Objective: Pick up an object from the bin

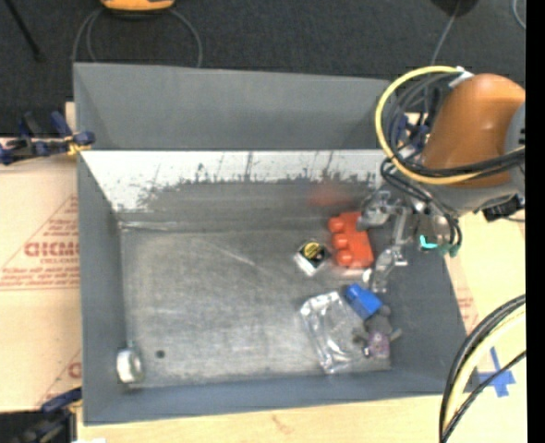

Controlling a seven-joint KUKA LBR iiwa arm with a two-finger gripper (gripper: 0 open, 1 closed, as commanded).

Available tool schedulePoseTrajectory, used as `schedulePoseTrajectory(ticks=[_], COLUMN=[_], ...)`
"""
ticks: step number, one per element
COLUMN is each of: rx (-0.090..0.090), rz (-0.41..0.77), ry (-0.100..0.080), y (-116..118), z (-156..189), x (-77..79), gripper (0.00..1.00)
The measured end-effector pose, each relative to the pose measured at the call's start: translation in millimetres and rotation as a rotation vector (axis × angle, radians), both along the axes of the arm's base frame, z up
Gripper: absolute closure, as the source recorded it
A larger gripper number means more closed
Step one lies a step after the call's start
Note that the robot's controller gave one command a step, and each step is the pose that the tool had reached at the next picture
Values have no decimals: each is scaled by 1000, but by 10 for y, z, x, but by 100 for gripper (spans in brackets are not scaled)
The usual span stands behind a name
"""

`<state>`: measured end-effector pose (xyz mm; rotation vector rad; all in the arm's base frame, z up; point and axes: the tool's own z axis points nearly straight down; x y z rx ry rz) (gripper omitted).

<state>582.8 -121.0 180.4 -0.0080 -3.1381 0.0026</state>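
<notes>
Camera view: the gripper [383, 264] hangs low in the bin [254, 118], with a red block [350, 242] just left of it and a blue piece [362, 300] just below. Whether it is spread or pressed together, I cannot tell. Likely the approach; next it must centre over one piece and close.

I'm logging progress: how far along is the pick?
Done: the gripper is down in the bin, right beside the red block. In hand: lining up there; nothing looks lifted, and the block, blue piece and clear bag lie on the floor. Left: grasp one thing and lift it out.
</notes>
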Motion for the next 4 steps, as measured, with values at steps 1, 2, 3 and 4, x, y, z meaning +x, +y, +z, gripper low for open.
schedulePoseTrajectory(ticks=[1, 2, 3, 4], rx=[3, -2, -5, -3], rz=[-115, 234, 237, 256], ry=[-7, -6, -18, -16], y=[-160, -285, -282, -22], z=[-1054, -1070, -1039, 257], x=[-599, -280, -245, -54], gripper=[0, 0, 100, 100])
